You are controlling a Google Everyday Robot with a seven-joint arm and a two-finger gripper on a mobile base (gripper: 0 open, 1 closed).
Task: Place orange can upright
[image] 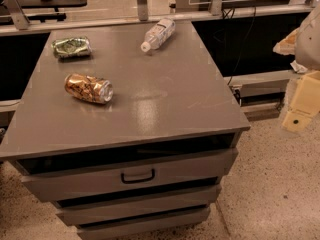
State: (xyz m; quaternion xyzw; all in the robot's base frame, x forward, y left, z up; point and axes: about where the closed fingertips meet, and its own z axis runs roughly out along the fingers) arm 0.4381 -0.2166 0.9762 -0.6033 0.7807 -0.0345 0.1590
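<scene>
Grey cabinet top (165,99): orange can (88,88) on side, green can (71,47), bottle (158,34) behind; gripper (301,106) far right, grip state unclear.

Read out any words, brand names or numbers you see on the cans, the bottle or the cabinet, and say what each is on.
No text can be read.
The orange can, lying on its side: dark and white print, too blurred.
The green can: print too blurred.
The bottle: label too blurred.
The cabinet: no markings seen.
The claw, at the right edge beside the cabinet: no markings seen.
</scene>
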